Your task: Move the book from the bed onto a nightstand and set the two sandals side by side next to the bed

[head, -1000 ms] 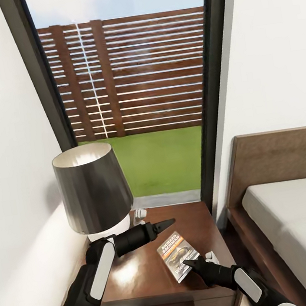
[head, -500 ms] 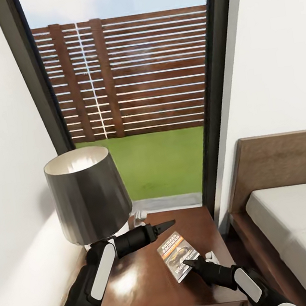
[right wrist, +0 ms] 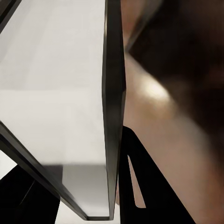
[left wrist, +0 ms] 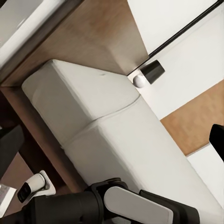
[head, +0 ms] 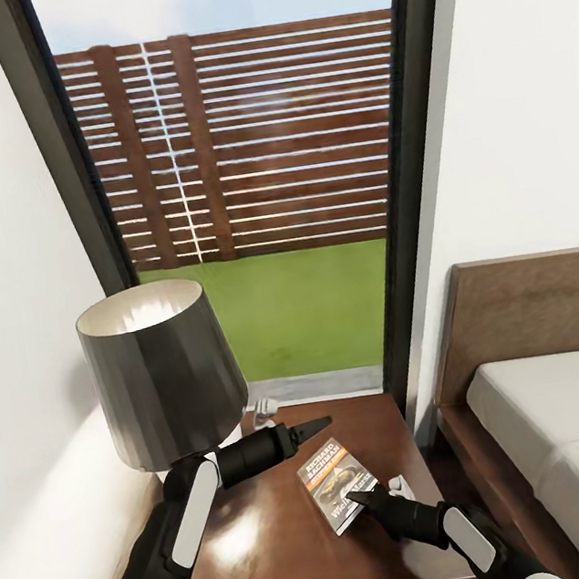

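On the left stands a lamp with a big dark grey shade (head: 163, 372) and a white base, at the far left corner of the low dark brown wooden nightstand (head: 277, 530). The nightstand top is shiny.

The left gripper (head: 311, 429) reaches out over the nightstand, just near the lamp. Its black fingers (head: 301, 433) are wide open and hold nothing.

To its right is the small thin book with a dark grey cover, an orange band and white letters (head: 336, 483). It is held by the right gripper above the nightstand top, toward the right side.

The right gripper (head: 359, 499) comes in from the near right. Its black fingers (head: 365, 500) are at the near edge of the book. In the right wrist view the book (right wrist: 109, 107) sits edge-on between the two fingers (right wrist: 133, 186), so they are closed on it.

Far behind the nightstand is a tall black-framed window (head: 247, 185) with a wooden fence and green grass outside.

On the right is the big low bed with a dark brown wooden headboard and a light grey mattress (head: 565, 416). In the left wrist view the bed (left wrist: 116, 135) also shows.
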### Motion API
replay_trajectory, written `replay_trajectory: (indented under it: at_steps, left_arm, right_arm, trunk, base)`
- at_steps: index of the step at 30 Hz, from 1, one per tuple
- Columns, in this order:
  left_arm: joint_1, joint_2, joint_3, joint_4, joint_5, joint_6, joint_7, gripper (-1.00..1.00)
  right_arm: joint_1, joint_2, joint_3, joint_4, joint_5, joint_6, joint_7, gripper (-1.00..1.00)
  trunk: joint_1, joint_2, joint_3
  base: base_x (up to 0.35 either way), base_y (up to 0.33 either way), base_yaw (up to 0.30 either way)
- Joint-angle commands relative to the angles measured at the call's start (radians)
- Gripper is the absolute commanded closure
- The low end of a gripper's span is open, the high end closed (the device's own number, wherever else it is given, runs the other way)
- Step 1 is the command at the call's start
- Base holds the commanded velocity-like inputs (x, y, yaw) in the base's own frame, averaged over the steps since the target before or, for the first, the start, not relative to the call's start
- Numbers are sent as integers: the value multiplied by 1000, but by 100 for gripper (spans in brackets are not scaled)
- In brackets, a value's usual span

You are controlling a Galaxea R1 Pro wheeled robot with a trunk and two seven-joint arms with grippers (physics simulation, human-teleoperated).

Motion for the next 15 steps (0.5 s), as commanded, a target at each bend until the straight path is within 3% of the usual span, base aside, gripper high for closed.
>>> replay_trajectory:
  at_steps: [1, 7, 15]
  left_arm:
    - [-1, 0, 0, 0, 3, 5, 0, -100]
    - [-1, -1, -1, 0, 3, 5, 0, -100]
    - [-1, -1, -1, 0, 3, 5, 0, -100]
  right_arm:
    - [0, 0, 1, 0, -7, 6, -1, 100]
    - [0, 0, 1, 0, -7, 6, -1, 100]
    - [0, 0, 1, 0, -7, 6, -1, 100]
  trunk:
    - [0, 0, -1]
    - [23, -42, -20]
    - [23, -42, -20]
  base:
    - [0, 0, 0]
    - [0, 0, 0]
    - [0, 0, 0]
